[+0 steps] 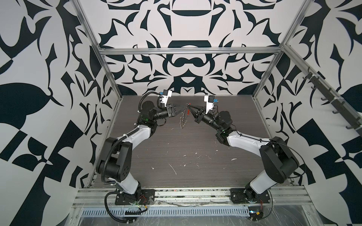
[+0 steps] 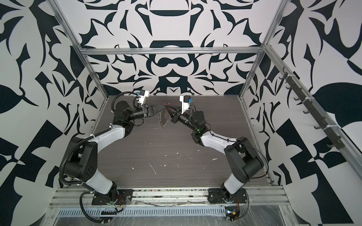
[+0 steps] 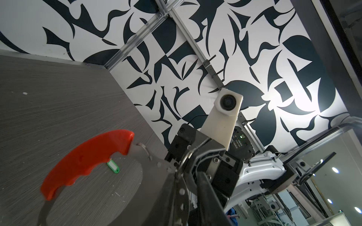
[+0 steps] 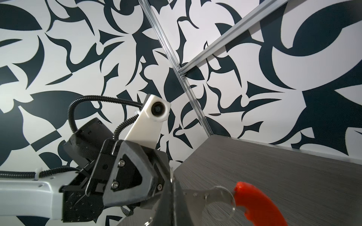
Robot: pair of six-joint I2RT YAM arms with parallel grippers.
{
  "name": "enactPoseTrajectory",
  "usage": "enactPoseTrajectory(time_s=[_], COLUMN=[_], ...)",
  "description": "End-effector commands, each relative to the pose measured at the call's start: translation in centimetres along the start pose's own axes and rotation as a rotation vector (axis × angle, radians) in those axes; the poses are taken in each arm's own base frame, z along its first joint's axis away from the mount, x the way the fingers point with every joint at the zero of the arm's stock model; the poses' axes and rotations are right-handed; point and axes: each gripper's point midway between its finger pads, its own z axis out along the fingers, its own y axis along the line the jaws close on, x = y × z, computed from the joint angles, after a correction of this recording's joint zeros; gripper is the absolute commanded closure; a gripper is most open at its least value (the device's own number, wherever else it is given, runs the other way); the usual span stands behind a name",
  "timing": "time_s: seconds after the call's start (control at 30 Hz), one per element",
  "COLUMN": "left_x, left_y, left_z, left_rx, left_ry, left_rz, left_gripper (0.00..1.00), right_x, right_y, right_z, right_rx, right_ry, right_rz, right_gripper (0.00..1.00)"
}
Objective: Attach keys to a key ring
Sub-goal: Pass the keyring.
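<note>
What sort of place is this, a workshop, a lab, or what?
Most likely a robot test cell in a lab: an aluminium frame with black-and-white patterned walls encloses a grey table, and the left arm and right arm are bolted to a mounting rail at its front edge.

Two robot arms (image 1: 137,135) (image 1: 244,139), one key ring (image 3: 86,156), one red-handled metal piece, one green key tag (image 3: 113,166)

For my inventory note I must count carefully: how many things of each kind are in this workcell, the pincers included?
key ring, held up between the arms: 1
green key tag, lying on the table: 1
pincers, the left pincer and the right pincer: 2
red-handled metal piece, held up between the arms: 1
Total: 5
</note>
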Motion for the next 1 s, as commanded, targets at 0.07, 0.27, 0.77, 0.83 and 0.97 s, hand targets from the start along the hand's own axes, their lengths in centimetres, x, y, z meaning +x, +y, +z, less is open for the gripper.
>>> enactPoseTrajectory(time_s=[0.07,0.27,0.77,0.83,0.97], left_x=[-1.5,-1.5,-0.7,-0.7,-0.7], left_y=[-2.2,-2.4,-2.5,-2.4,-2.4], left_z=[0.4,0.7,0.4,0.5,0.5], left_rx=[0.091,0.125,0.134,0.134,0.137], left_ry=[-0.02,-0.021,-0.01,-0.008,-0.002], left_rz=[0.056,0.044,0.035,0.032,0.02], left_gripper=[0.79,0.8,0.78,0.8,0.89], right_x=[-4.2,-4.1,-4.9,-5.1,-5.2], right_y=[3.4,3.3,2.7,2.6,2.6], right_z=[0.3,0.5,0.5,0.5,0.7], right_rx=[-0.114,-0.121,-0.095,-0.097,-0.098], right_ry=[-0.113,-0.115,-0.172,-0.182,-0.184], right_rz=[-0.04,-0.025,-0.012,-0.009,0.003], right_gripper=[1.0,1.0,1.0,1.0,1.0])
